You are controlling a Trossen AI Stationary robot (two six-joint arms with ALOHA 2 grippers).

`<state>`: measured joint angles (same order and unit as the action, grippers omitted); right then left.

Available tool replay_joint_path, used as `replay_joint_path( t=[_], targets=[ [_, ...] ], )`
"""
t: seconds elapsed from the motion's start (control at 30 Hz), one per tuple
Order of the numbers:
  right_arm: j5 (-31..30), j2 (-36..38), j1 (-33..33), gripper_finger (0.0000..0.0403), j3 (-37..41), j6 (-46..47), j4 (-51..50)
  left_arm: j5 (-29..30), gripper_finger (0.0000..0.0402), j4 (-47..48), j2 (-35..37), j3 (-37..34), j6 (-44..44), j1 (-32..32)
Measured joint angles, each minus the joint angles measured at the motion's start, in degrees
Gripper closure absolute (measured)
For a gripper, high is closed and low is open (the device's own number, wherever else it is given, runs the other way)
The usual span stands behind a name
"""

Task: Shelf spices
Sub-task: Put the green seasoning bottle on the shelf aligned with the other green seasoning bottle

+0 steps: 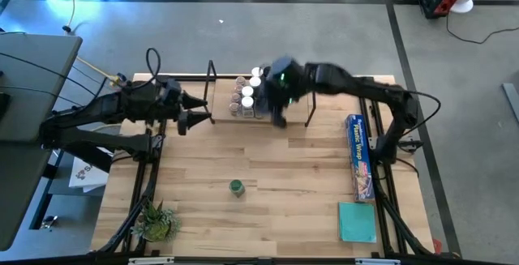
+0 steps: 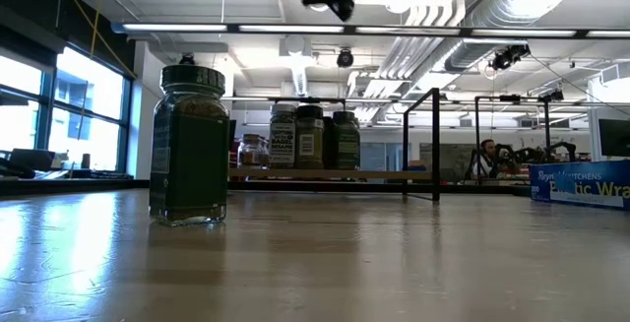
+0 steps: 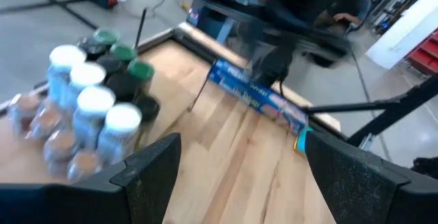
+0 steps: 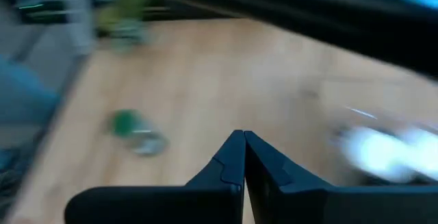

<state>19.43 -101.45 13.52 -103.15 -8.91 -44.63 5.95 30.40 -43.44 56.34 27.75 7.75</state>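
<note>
Two grippers up on my feeds, neither one holding a jar. My right gripper [image 1: 278, 119] hangs over the back of the table, just beside the jar cluster on its right, and in the right wrist view its fingertips [image 4: 243, 148] are pressed together w/ nothing between them. My left gripper [image 1: 197, 111] sits at the left end of the shelf [image 1: 288, 119], fingers spread wide apart, empty; the left wrist view shows both fingers [image 3: 147, 166] either side of bare wood.

Just past the left gripper are the shelved spices [image 1: 247, 95], a tight bunch of white-, green- and black-topped jars standing upright on the shelf board between the black wire uprights. Low view shows them in a row on the board [image 2: 313, 137], labels facing me.

1 green-lid jar [image 1: 236, 187] is still off the shelf, standing upright alone near the table's middle-front, well apart from both grippers. It's close to the low cam [image 2: 189, 145] and shows, blurred, in the right wrist view [image 4: 133, 131].

Further out: blue plastic wrap box [image 1: 359, 156] along the right edge, teal square [image 1: 357, 221] at the front right corner, small plant [image 1: 154, 220] at front left. Person seated [image 2: 484, 160] in the room behind.
</note>
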Motion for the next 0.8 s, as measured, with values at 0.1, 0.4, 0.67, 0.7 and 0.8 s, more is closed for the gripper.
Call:
replay_joint_path(
  t=[0.1,0.4,0.67,0.7,0.8],
  targets=[
    [1.37,0.00,-6.87,0.0402,2.25,1.11,3.73,0.01,0.0095,5.38,2.97,0.00,0.67,0.00],
    [-8.04,-6.17,-23.19,0.0338,5.69,24.48,25.64,-7.77,0.0095,17.40,9.83,0.00,1.16,0.00],
    [-20.25,-18.67,-31.66,0.0185,-6.94,30.84,21.87,-12.78,0.0095,26.26,12.42,0.00,-3.70,0.02],
    [-23.85,-20.33,-32.34,0.0175,-9.48,31.29,18.84,-13.53,0.0095,26.95,12.52,0.00,-4.18,0.02],
    [-34.17,-25.17,-33.60,0.0164,-17.83,35.34,7.90,-14.86,0.0095,29.01,12.68,0.00,-4.79,0.02]
  ],
)
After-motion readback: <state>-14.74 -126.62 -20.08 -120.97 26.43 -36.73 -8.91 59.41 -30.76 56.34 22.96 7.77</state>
